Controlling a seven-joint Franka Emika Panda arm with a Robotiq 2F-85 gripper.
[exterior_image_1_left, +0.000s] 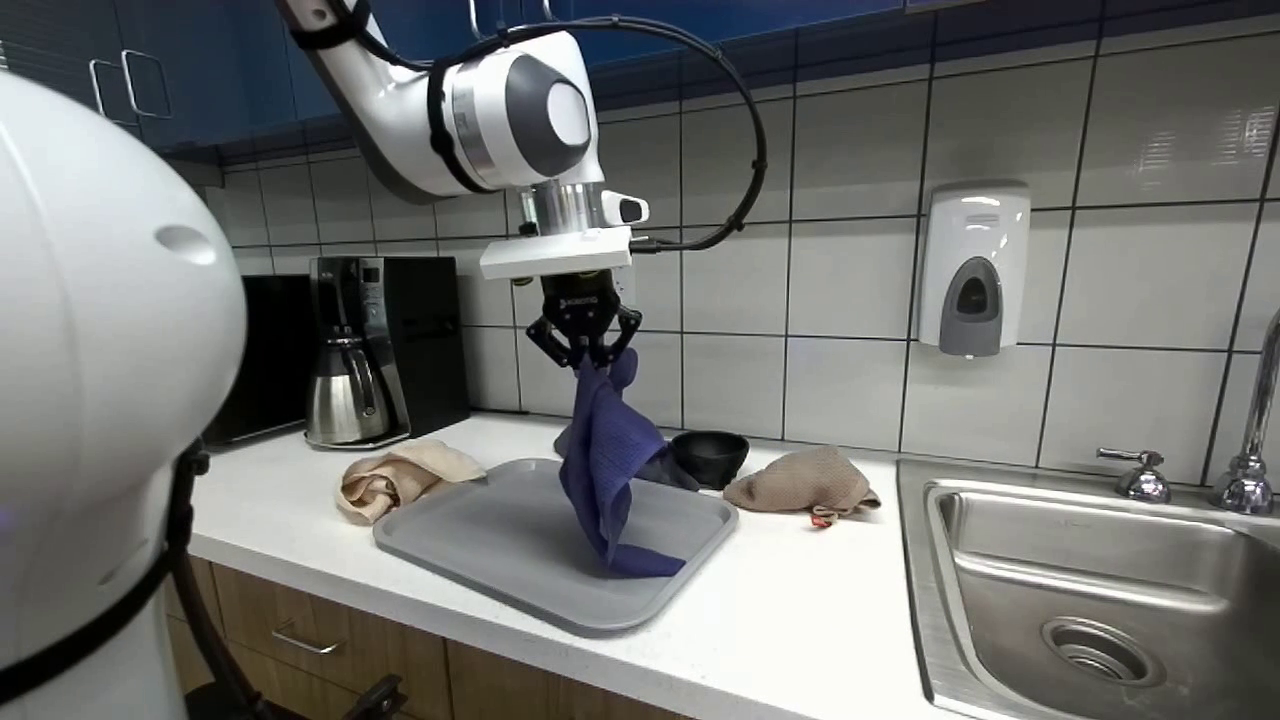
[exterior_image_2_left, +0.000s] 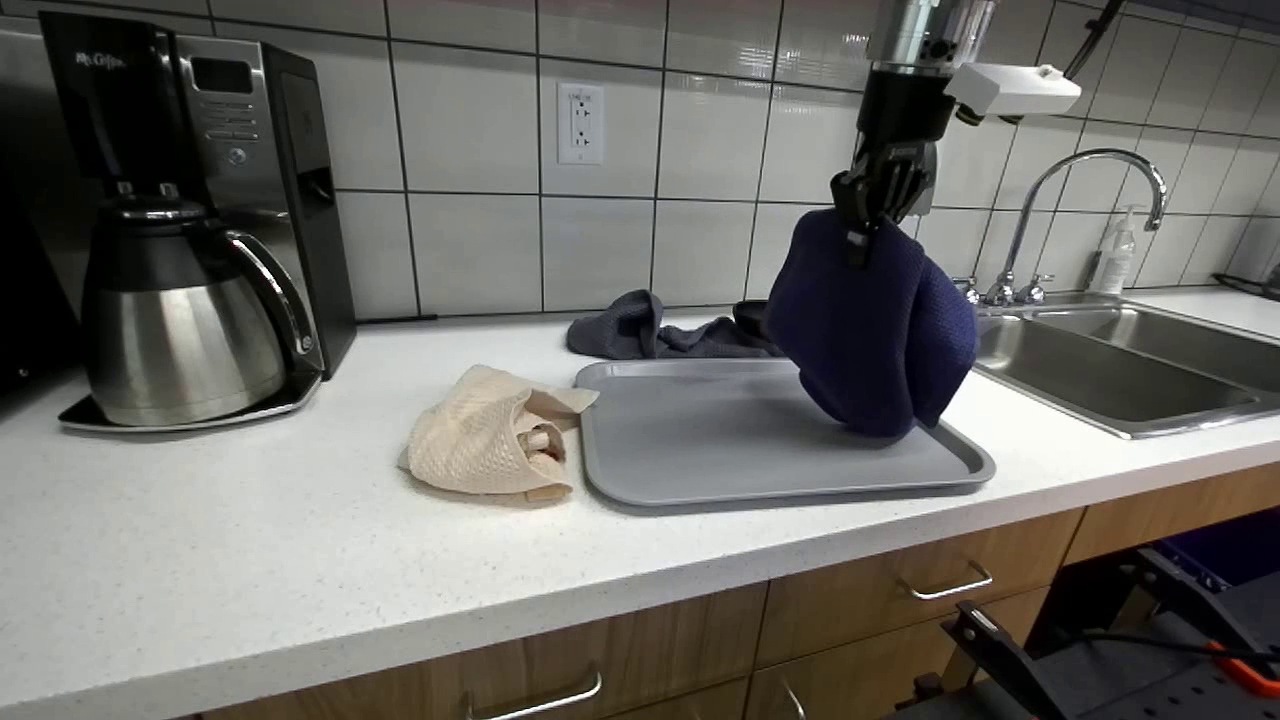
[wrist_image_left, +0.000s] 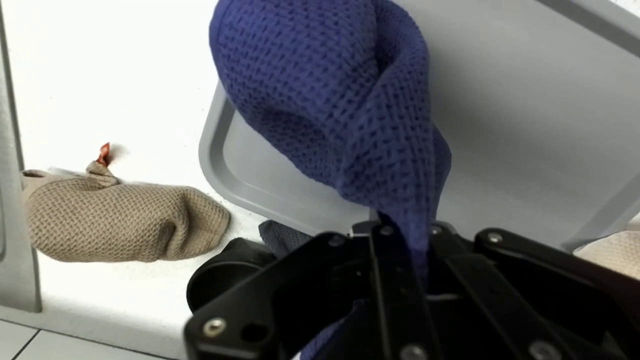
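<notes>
My gripper (exterior_image_1_left: 596, 362) is shut on the upper part of a blue-purple waffle-weave cloth (exterior_image_1_left: 612, 440). The cloth hangs down in folds over a grey tray (exterior_image_1_left: 480, 540); I cannot tell whether its lower end touches the tray. In an exterior view the gripper (exterior_image_2_left: 862, 240) points down with the cloth (exterior_image_2_left: 850, 320) draped around the fingertips, above the right part of the tray (exterior_image_2_left: 690, 440). In the wrist view the cloth (wrist_image_left: 325, 85) runs up from between the fingers (wrist_image_left: 412, 232) and covers part of the tray (wrist_image_left: 530, 130).
A beige cloth (exterior_image_2_left: 480, 440) lies crumpled beside the tray. A brown cloth (exterior_image_1_left: 805, 482) lies between tray and sink (exterior_image_1_left: 1080, 590). A black bowl (exterior_image_1_left: 708, 455) and a dark grey cloth (exterior_image_2_left: 640, 330) are behind the tray near the tiled wall. A coffee maker (exterior_image_2_left: 190, 290) stands on the counter.
</notes>
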